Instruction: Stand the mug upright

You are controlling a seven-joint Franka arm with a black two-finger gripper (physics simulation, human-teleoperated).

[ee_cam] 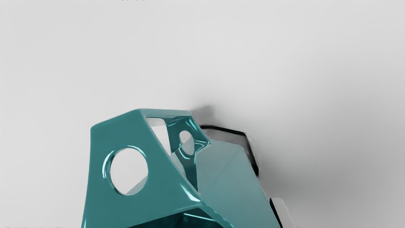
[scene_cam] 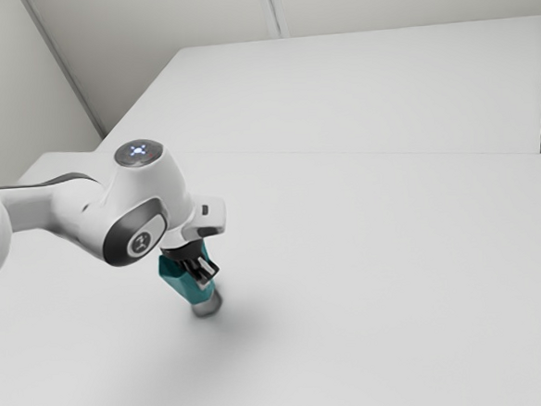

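Seems to be at the righting of the mug (scene_cam: pixel 181 279), to judge by the tilt: leaning over the surface (scene_cam: pixel 376 251), not upright, with the grey end (scene_cam: pixel 206 305) lowest and toward the exterior view's right, and the teal body slanting up toward the exterior view's left. Can't tell whether that grey end bears on the surface or hangs just over it.

As for place, right at the claw (scene_cam: pixel 207 271): teal body around and beneath the tips in the exterior view, grey end below and beyond. In the wrist view, close up against the hand, with a pierced side (ee_cam: pixel 118 139) and a paler flat side (ee_cam: pixel 227 174) reaching away toward the grey end.

Cannot tell how far open the claw is, nor whether it has hold of anything; too much hidden behind the mug.

Next, make sure of the grip, then turn the mug until its length runs straight up and down, base flat on the surface. Avoid letting go while so tilted; likely to topple, given the narrow-looking lower end.
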